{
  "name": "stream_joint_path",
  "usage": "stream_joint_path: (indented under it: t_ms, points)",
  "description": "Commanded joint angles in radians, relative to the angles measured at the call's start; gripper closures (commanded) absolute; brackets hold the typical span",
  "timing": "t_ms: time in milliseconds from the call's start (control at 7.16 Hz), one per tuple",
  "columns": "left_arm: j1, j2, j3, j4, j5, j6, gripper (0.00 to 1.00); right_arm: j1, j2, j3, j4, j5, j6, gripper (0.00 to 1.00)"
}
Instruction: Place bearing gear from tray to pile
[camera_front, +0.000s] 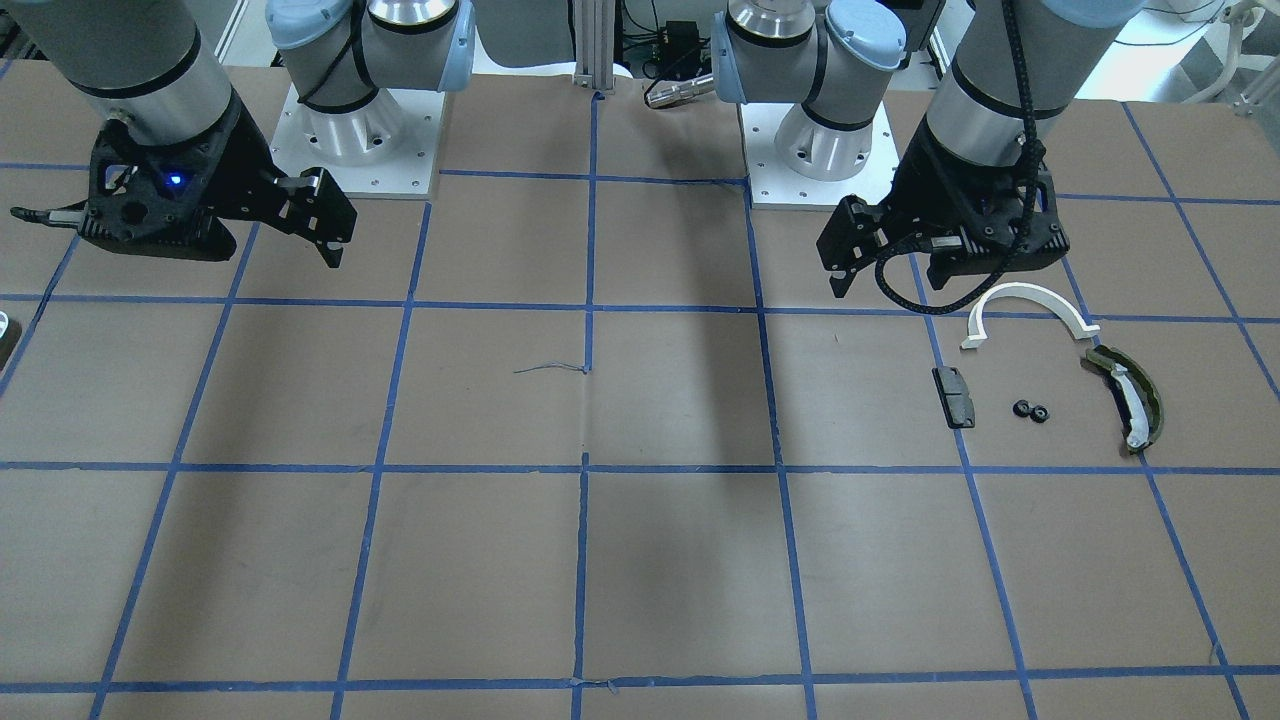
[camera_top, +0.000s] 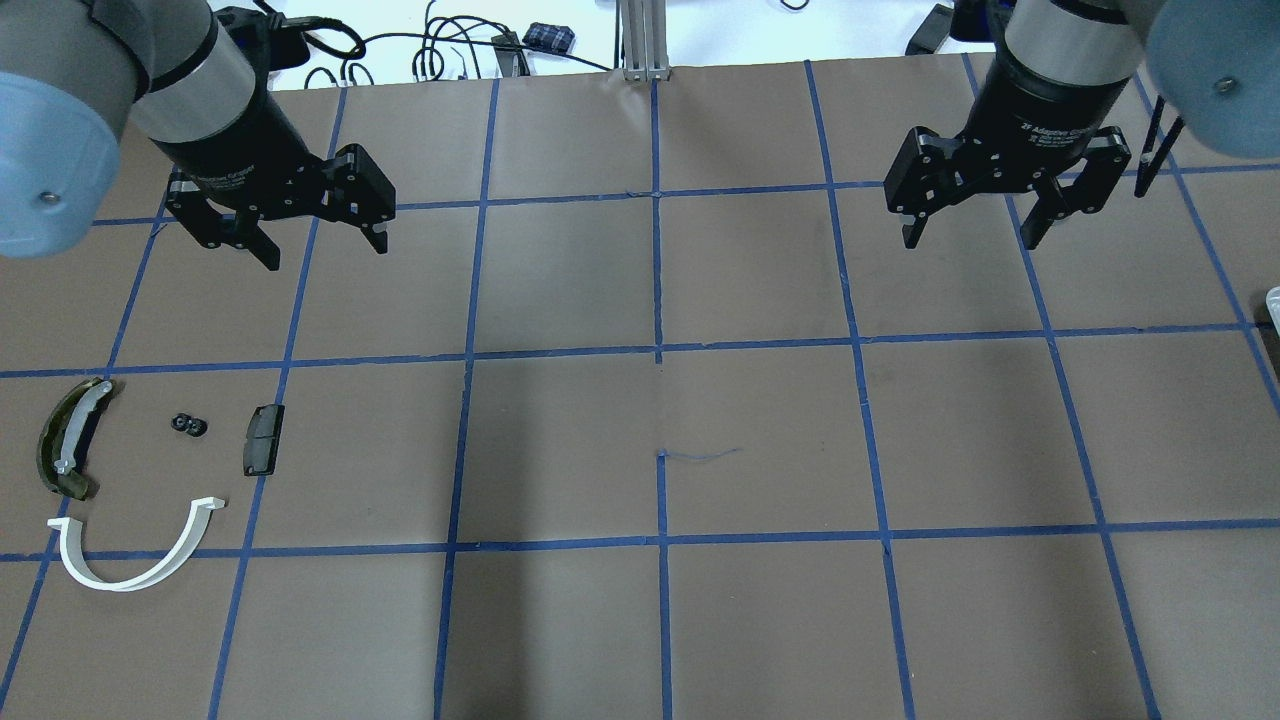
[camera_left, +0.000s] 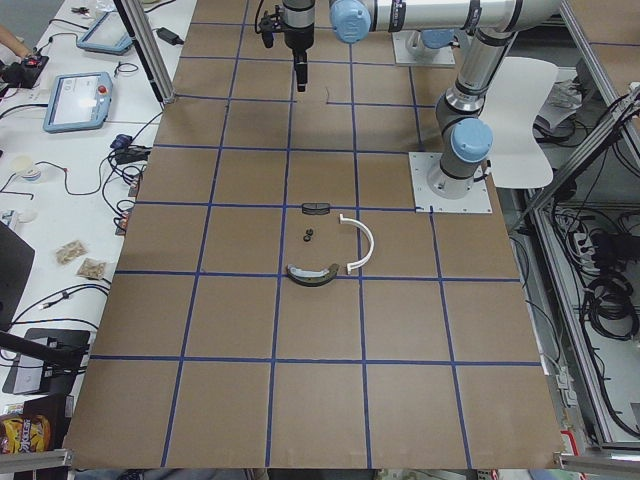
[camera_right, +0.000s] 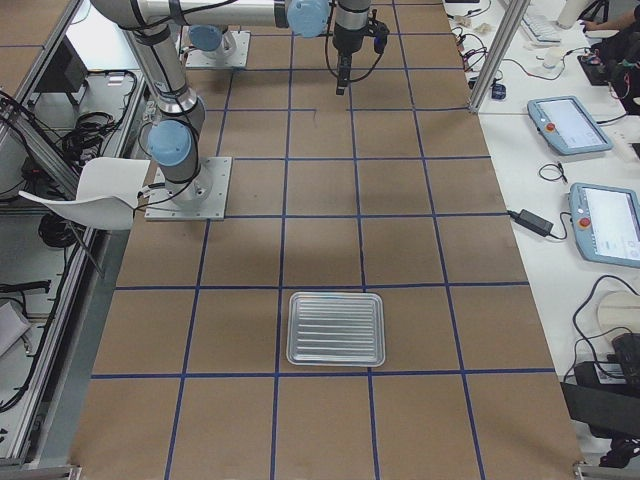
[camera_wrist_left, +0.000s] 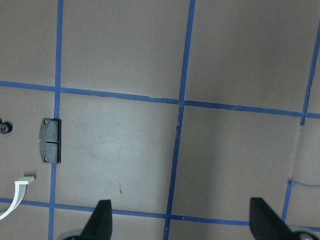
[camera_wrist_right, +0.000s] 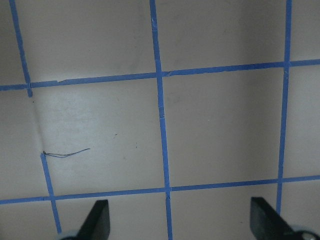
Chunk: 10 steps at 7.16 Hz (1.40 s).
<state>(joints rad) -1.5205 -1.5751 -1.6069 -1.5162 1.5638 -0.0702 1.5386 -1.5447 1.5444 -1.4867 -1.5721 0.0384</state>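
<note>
Here, at the table's left end, the pile (camera_front: 1030, 410) lies loose: a green shoe (camera_top: 62, 445), then two small black gears (camera_top: 188, 425) touching each other, then a grey block (camera_top: 264, 439), with a white arc (camera_top: 118, 585) on the robot's side of them. The left gripper (camera_top: 325, 250) hangs above the table near the pile, jaws spread wide. Well apart to the right, the right gripper (camera_top: 969, 243) hangs with jaws spread alike, and the tray (camera_right: 336, 297) sits flat at the table's right end.
</note>
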Motion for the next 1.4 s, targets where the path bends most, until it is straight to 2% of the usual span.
stream_joint_path:
  t_ms: [0,1257]
  points:
    - [0.003,-0.003,0.002,0.004,-0.002,0.000,0.01,0.000,0.000,0.000,-0.001,-0.002,0.000,0.00]
    - [0.016,-0.003,0.018,0.025,-0.030,0.004,0.00,0.000,0.000,0.000,-0.001,-0.006,0.003,0.00]
